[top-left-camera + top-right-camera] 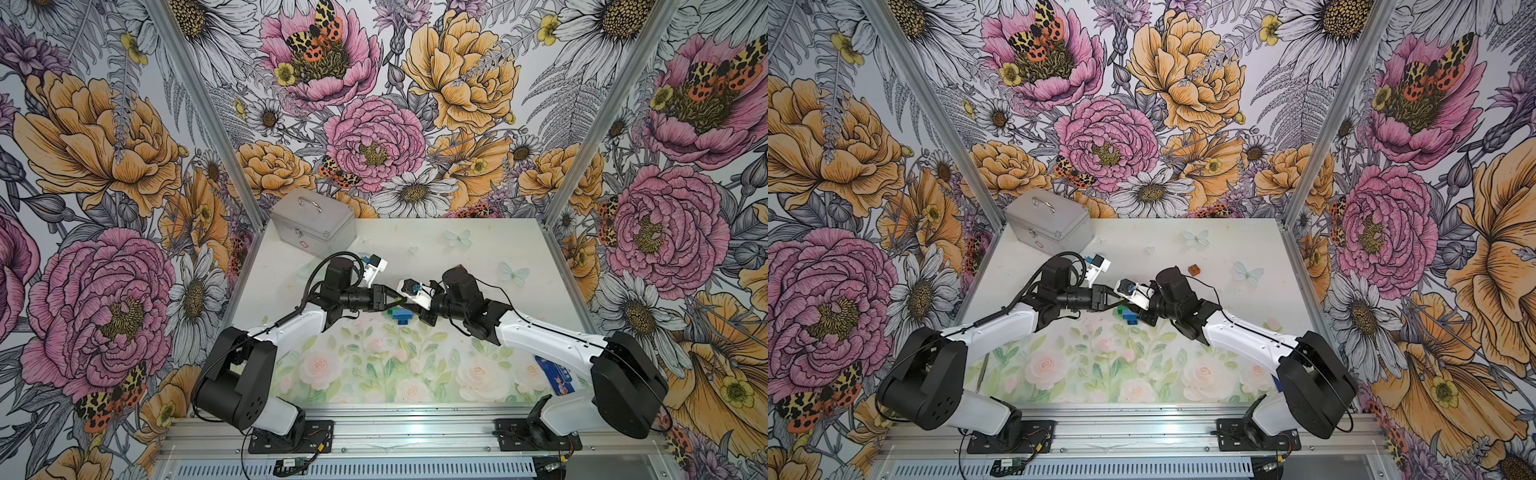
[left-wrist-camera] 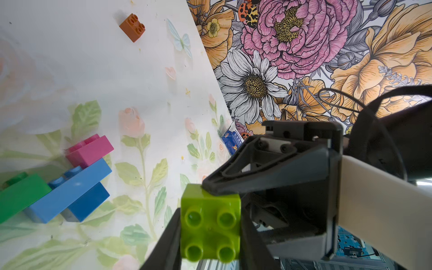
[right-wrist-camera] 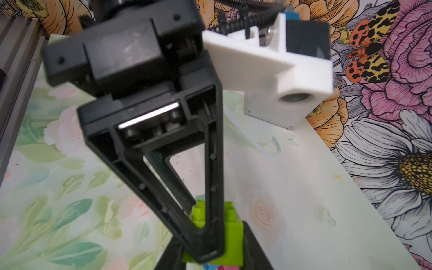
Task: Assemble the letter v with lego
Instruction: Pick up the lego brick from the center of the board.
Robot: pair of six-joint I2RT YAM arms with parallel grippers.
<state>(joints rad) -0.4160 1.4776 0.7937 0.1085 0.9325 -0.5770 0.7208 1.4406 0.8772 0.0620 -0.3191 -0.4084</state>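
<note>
Lime brick (image 2: 210, 219) is being held above the table (image 2: 117, 81) by the left gripper (image 2: 210, 238), jaws squeezed to its width. It's also being pinched by the right gripper (image 3: 214, 254), so a handover, looks like. Underneath, the letter v (image 2: 65, 184) is being built on the table: green, two blues, pink, stepped. Left's release is probably being called for next. Brown brick (image 2: 132, 27) is being kept waiting farther right.

The bricks: a lime brick (image 2: 210, 224), a brown brick (image 2: 132, 27), a pink brick (image 2: 90, 149), a light-blue brick (image 2: 70, 189), a dark-blue brick (image 2: 88, 203) and a green brick (image 2: 21, 196). The table (image 1: 457, 249) is pale cream, printed with faded pink roses, green leaves and faint blue butterflies. The walls (image 1: 374, 137) show pink and orange blooms, white daisies and orange-yellow-black moths. The case (image 1: 312, 222) is silver, the packet (image 1: 557, 372) blue, the arms (image 1: 536, 332) white and black.
</note>
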